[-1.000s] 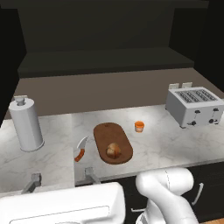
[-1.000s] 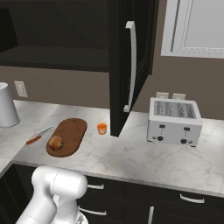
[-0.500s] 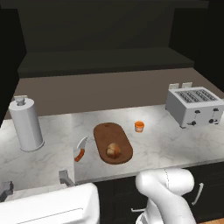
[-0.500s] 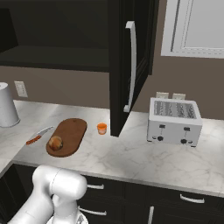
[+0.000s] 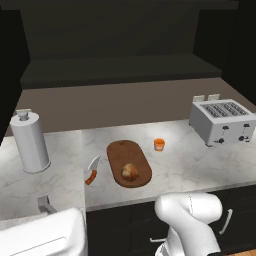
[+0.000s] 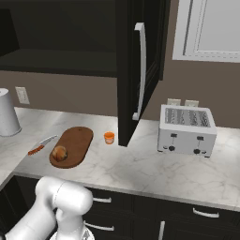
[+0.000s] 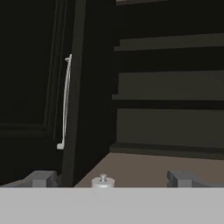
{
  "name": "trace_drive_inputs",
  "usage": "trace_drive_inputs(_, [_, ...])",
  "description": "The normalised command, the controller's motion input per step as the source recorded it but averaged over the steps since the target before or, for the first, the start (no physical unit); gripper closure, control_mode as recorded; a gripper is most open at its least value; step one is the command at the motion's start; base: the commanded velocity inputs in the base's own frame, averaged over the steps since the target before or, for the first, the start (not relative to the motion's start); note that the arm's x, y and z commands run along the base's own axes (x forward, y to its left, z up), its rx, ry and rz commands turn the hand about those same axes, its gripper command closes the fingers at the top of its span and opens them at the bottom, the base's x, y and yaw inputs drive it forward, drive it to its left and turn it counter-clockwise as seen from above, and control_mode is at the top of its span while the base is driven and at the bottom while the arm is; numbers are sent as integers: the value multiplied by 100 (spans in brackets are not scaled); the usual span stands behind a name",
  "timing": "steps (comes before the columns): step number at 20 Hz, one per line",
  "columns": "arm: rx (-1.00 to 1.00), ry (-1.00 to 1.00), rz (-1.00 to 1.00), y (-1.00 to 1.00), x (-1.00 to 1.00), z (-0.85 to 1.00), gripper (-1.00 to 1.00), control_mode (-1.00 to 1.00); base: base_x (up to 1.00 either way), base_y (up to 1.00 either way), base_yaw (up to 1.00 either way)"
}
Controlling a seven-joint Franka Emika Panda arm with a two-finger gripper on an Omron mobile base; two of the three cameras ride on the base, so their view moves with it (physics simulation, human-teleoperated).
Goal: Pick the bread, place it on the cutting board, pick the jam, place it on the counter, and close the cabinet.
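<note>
The bread (image 5: 129, 171) sat on the cutting board (image 5: 120, 152), toward the board's near end, just left of centre in the left base view and at the lower left of the right base view; the roll (image 6: 59, 153) touched the board (image 6: 78, 140) and lay wholly within its outline; the jam (image 5: 159, 144) stood upright on the counter (image 5: 180, 165), just beside the board's far right edge but apart from it, and in the right base view the jar (image 6: 109, 137) showed between the board and the foot of the open cabinet door (image 6: 136, 70). That door of the cabinet (image 5: 115, 45) swung out toward the camera in the upper middle of the right base view, its silver bar handle (image 6: 140, 70) running vertically along its face; the shelves inside lay open and dark across the top of the left base view. An orange-handled knife (image 5: 92, 171) lay on the marble just left of the board; a grey canister (image 5: 30, 141) stood at the left edge; a toaster (image 5: 221, 121) stood at the right. In the hand view the gripper (image 7: 109, 179) showed two grey fingertips (image 7: 41, 178) low in the frame, spread well apart with nothing between them; above them, at the left of that frame, stood a cabinet door with its handle (image 7: 65, 100).
</note>
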Motion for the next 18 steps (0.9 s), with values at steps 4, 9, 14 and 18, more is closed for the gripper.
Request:
trace_drive_inputs(4, [-1,0,8,30,0,0,-100,-100,0,0,0])
trace_drive_inputs(9, [-1,0,5,25,1,0,-100,-100,0,0,0])
trace_drive_inputs(14, [-1,0,2,19,4,-11,-100,-100,0,0,0])
trace_drive_inputs(18, [-2,0,0,11,6,-23,-100,-100,0,0,0])
